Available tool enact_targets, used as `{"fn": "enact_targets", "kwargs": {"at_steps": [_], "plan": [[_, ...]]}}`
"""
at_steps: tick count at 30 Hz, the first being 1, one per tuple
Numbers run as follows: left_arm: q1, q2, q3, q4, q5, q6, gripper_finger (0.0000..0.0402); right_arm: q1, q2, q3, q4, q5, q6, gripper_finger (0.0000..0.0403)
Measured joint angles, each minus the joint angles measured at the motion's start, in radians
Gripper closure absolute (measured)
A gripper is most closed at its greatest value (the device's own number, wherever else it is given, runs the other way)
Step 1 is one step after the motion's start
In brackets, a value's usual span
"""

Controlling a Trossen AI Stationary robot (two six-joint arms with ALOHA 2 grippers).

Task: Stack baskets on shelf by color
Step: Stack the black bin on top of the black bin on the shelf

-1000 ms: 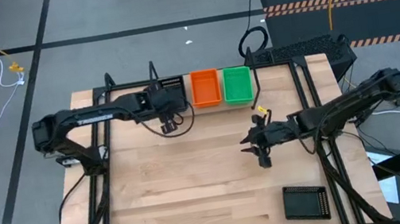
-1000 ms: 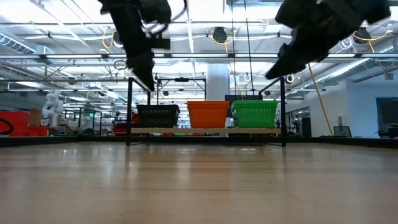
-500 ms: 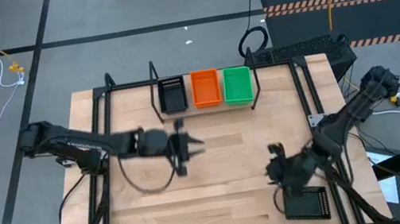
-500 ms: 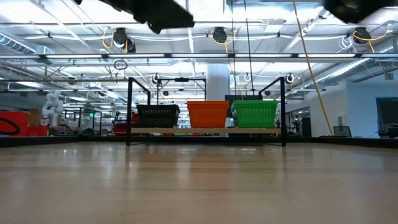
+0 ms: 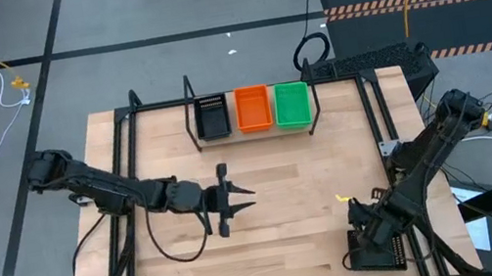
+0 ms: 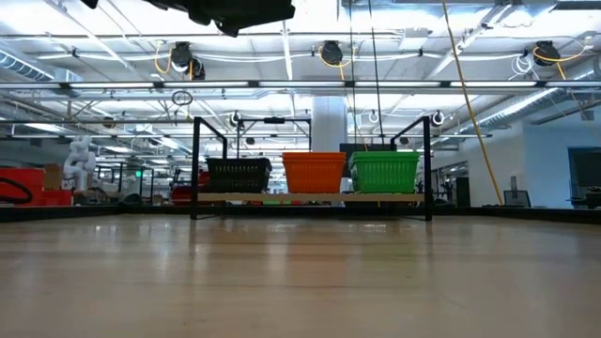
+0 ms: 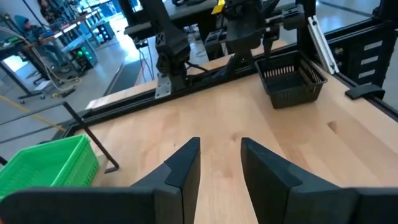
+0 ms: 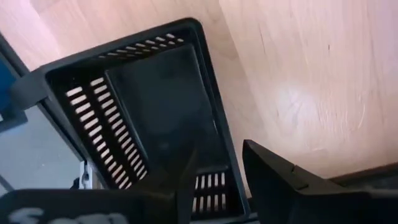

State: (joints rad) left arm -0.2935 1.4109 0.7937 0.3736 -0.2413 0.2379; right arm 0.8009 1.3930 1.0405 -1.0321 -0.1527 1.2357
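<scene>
Right gripper (image 5: 372,230) spread over a loose black basket (image 5: 376,249), left gripper (image 5: 234,198) spread mid-table, nothing between.

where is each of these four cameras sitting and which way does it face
High view: above, looking straight down on the wooden table; both arms show, left gripper mid-table, right gripper over the loose black mesh basket.
Low view: table height, facing the wood-and-black-tube shelf; only a dark arm part at top.
Left wrist view: looks past its open fingers at the right arm and that basket.
Right wrist view: looks down past its fingers into the basket.
Shared: the high and both wrist views show the loose basket.
</scene>
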Motion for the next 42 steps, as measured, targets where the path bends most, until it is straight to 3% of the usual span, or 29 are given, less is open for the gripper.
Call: {"fn": "enact_targets", "kwargs": {"at_steps": [6,12,15,21,26,32,34,37,39,42], "plan": [[0.000,0.000,0.000,-0.031,-0.006,-0.009,0.0284,-0.003,0.034,-0.050,0.004,0.074,-0.015,0.0280],[0.000,0.000,0.000,-0.048,-0.038,-0.010,0.0284,-0.005,0.046,-0.171,0.167,-0.054,-0.043,0.0284],[0.002,0.000,0.000,-0.058,-0.050,-0.006,0.0284,-0.011,0.043,-0.201,0.262,-0.048,-0.081,0.0301],[0.013,0.000,0.000,-0.056,-0.050,-0.009,0.0284,-0.103,0.042,-0.203,0.332,0.157,-0.280,0.0343],[0.013,0.000,0.000,-0.059,-0.051,-0.014,0.0284,-0.182,0.026,-0.155,0.306,0.092,-0.410,0.0370],[0.009,0.000,0.000,-0.117,-0.050,-0.016,0.0284,-0.157,-0.033,-0.076,0.240,0.074,-0.436,0.0380],[0.008,0.002,0.000,-0.124,-0.050,-0.019,0.0284,-0.126,-0.048,-0.074,0.289,0.066,-0.401,0.0380],[-0.008,0.024,0.000,-0.102,-0.049,-0.021,0.0284,-0.077,-0.055,-0.074,0.325,-0.037,-0.154,0.0380],[-0.025,0.066,0.000,-0.032,-0.047,-0.006,0.0284,-0.026,-0.057,-0.074,0.321,-0.092,0.027,0.0380],[-0.051,0.153,0.000,0.091,-0.046,0.059,0.0284,0.054,-0.056,-0.074,0.303,-0.149,0.166,0.0381]]}}
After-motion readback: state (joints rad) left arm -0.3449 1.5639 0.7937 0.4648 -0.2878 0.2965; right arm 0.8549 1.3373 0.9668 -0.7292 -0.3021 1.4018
